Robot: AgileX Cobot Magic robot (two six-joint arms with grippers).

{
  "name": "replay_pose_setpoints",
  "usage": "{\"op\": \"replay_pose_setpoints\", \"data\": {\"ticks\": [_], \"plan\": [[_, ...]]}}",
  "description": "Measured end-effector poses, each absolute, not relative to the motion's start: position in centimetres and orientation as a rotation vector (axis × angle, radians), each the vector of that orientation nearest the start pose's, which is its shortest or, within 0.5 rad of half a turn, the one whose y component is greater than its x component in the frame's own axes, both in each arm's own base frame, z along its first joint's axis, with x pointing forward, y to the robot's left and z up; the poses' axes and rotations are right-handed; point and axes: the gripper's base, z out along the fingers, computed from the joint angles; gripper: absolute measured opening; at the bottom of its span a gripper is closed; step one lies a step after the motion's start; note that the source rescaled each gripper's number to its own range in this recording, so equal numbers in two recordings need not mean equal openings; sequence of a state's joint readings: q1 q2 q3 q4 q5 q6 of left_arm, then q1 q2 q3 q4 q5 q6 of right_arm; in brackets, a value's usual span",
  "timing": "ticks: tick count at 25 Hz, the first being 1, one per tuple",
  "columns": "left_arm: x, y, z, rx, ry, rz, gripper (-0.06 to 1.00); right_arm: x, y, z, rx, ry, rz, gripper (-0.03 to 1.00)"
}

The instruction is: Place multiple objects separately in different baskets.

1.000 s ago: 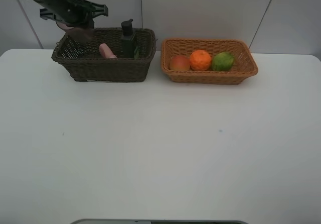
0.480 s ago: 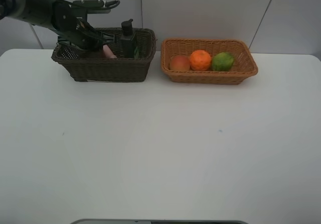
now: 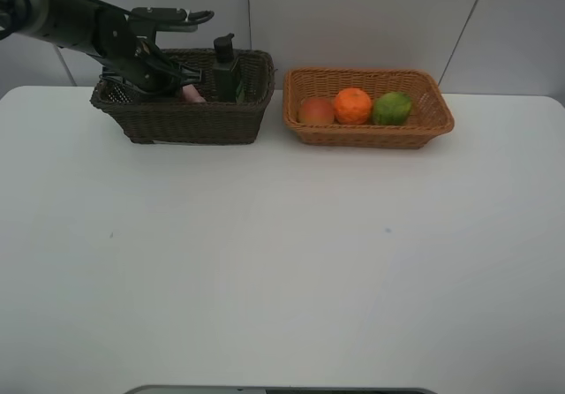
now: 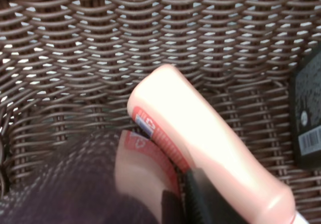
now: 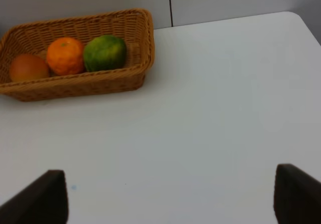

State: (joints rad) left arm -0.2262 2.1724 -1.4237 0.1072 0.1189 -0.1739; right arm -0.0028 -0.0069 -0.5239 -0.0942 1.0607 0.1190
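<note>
Baskets are sitting side by side at the far edge of the white table [image 3: 282, 261]: the dark basket [image 3: 190, 120] on the left, the tan basket [image 3: 371, 133] on the right. The left gripper [image 3: 163, 80] is reaching down into the dark basket, where the pink tube [image 4: 205, 143] is lying on the weave beside the pump bottle [image 3: 224, 71]; a mauve cup [image 4: 65, 184] is filling the blurred foreground of the left wrist view, touching the tube. Whether the left jaws are apart or clamped cannot be told. The tube is carrying a red and blue label, too blurred to read; the bottle's black back label with a barcode [image 4: 308, 118] is likewise unreadable. The tan basket is holding the red fruit [image 3: 316, 110], orange [image 3: 353, 105] and lime [image 3: 392, 108] in a row. The right gripper [image 5: 168, 199] is hovering over bare table with its fingers [image 5: 37, 199] wide apart, holding nothing.
</note>
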Motion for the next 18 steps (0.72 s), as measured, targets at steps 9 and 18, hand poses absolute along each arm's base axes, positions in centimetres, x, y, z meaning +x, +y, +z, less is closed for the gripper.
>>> {"op": "replay_pose_setpoints", "data": {"ticks": [9,18], "plan": [[44.5,-10.1,18.1,0.186,2.346,-0.113,0.9,-0.9,-0.7,28.4,0.128,2.006,-0.038,0.78],[39.0,-9.4,26.6,0.212,2.306,-0.086,0.91,-0.9,-0.7,28.4,0.128,2.006,-0.038,0.78]]}}
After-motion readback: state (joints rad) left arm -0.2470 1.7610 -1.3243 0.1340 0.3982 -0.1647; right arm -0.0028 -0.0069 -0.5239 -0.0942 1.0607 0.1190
